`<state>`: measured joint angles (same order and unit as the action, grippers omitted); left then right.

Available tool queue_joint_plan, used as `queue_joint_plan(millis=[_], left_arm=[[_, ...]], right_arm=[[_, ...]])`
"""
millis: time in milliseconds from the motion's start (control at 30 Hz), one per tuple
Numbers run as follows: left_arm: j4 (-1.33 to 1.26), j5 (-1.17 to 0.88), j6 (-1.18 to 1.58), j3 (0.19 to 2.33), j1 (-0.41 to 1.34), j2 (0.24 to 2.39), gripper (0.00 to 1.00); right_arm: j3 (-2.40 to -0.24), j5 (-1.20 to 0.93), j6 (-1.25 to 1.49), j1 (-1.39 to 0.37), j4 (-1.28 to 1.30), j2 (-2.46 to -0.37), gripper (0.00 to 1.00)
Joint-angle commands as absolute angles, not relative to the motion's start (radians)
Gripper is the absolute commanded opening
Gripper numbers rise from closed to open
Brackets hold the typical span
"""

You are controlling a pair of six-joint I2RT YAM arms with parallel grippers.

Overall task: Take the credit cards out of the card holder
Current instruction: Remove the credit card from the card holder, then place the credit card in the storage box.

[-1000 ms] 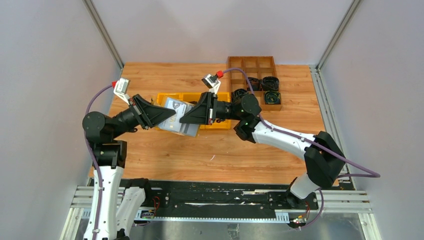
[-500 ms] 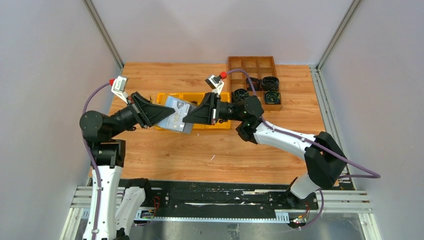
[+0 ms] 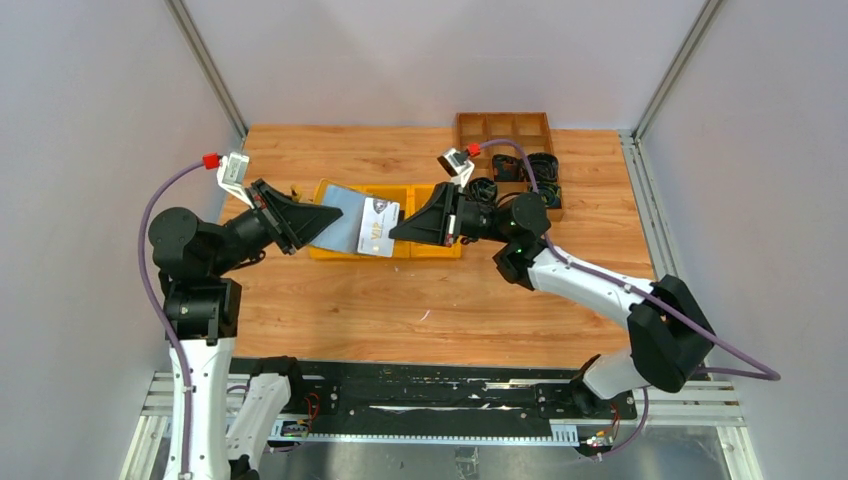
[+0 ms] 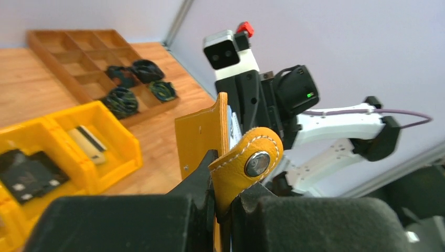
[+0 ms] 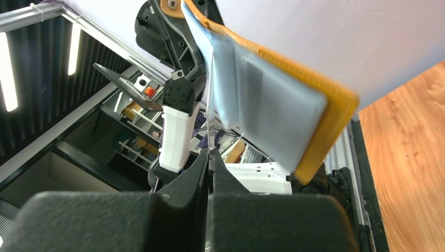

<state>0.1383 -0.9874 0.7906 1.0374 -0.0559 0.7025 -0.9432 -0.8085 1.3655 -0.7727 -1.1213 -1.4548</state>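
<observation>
Arms moved apart — credit card (image 3: 379, 228) now drawn out further
The left gripper (image 3: 318, 213) clamps the card holder (image 3: 338, 210) over the yellow bins (image 3: 432, 250); the right gripper (image 3: 398, 232) pinches the card — print reads "VIP".

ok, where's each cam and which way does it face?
Top external: above and behind the bases, looking down at the table; both arms show.
Left wrist: looks along its jaws, past the card holder, at the right arm.
Right wrist: looks along its jaws, shut on a card, at the left arm.
Shared: all show the card holder.
</observation>
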Motion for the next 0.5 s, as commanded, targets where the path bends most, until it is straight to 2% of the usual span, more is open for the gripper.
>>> queue_joint_plan(millis=[0, 167, 333, 467], left_arm=[[0.306, -0.907, 0.534, 1.096, -0.06, 0.682, 0.0], [0.36, -0.878, 0.446, 1.128, -0.061, 0.68, 0.0], [0.455, -0.783, 0.294, 1.18, -0.061, 0.679, 0.0], [0.494, -0.873, 0.223, 1.211, -0.061, 0.671, 0.0]], right_arm=[[-0.919, -0.842, 1.297, -0.725, -1.047, -1.379, 0.0], [-0.895, -0.859, 1.238, -0.675, -0.954, -1.327, 0.0], [-0.917, -0.835, 1.073, -0.633, -0.694, -1.294, 0.0], [-0.995, -0.751, 0.904, -0.633, -0.458, -1.339, 0.0]])
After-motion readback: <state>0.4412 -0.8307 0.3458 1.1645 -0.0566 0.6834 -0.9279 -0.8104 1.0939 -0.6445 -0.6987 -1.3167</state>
